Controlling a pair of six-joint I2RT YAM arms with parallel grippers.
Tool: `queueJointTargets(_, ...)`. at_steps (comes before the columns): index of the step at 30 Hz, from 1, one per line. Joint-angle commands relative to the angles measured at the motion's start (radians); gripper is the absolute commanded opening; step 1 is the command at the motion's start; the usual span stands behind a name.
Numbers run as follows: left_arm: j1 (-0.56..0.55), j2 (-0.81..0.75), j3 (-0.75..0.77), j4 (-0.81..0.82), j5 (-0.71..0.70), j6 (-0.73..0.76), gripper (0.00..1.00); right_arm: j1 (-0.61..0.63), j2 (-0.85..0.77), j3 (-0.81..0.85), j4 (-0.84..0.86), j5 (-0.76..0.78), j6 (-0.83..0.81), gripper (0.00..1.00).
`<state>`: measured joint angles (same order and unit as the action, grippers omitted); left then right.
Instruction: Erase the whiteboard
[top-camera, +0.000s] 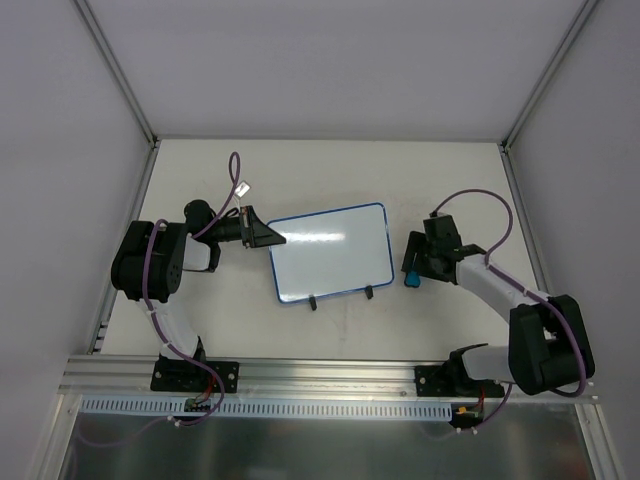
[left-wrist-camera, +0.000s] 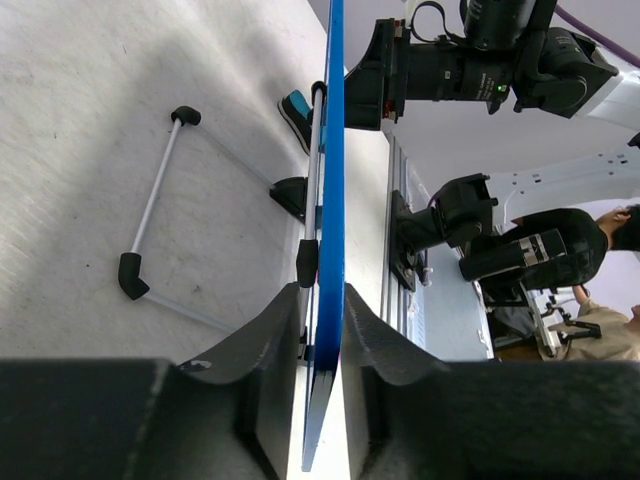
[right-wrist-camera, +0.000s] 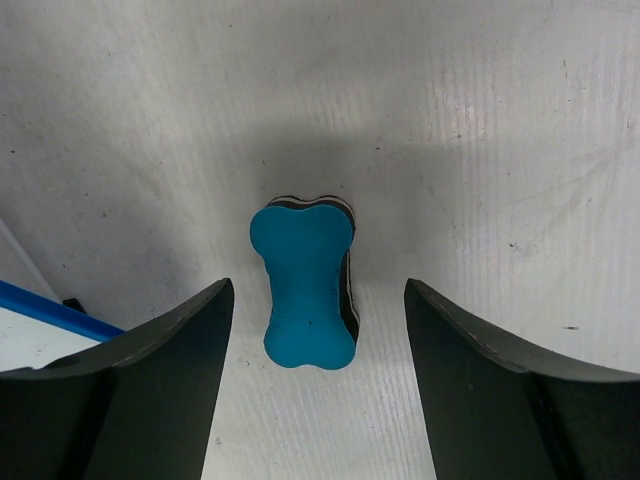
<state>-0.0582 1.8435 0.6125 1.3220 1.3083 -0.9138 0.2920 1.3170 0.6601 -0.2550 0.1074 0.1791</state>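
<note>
The whiteboard (top-camera: 330, 252), white with a thin blue frame and two black feet, stands mid-table; its face shows only glare. My left gripper (top-camera: 268, 235) is at its left edge. In the left wrist view the blue frame (left-wrist-camera: 333, 150) runs edge-on between the two fingers of that gripper (left-wrist-camera: 322, 290), which stand close on either side; whether they still press it I cannot tell. The blue bone-shaped eraser (right-wrist-camera: 303, 285) lies on the table right of the board (top-camera: 409, 281). My right gripper (right-wrist-camera: 318, 283) hangs over it, open, with both fingers clear of it.
A wire prop (left-wrist-camera: 150, 200) with black end caps juts from the board's back onto the table. An aluminium rail (top-camera: 330, 375) runs along the near edge. Grey walls close in the table on three sides.
</note>
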Motion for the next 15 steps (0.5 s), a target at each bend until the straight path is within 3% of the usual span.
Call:
queueJointTargets(1,0.0,-0.018,0.003,0.359,0.034,0.015,0.23,-0.004,-0.044,0.036,0.002,0.014,-0.015,0.73)
queueJointTargets(13,0.009,-0.029,-0.013,0.359,0.016,0.042,0.38,-0.005,-0.136,0.035,-0.024,0.018,-0.03,0.73)
queueJointTargets(15,0.024,-0.035,-0.025,0.359,-0.001,0.049,0.46,-0.005,-0.148,0.039,-0.027,0.018,-0.033,0.73)
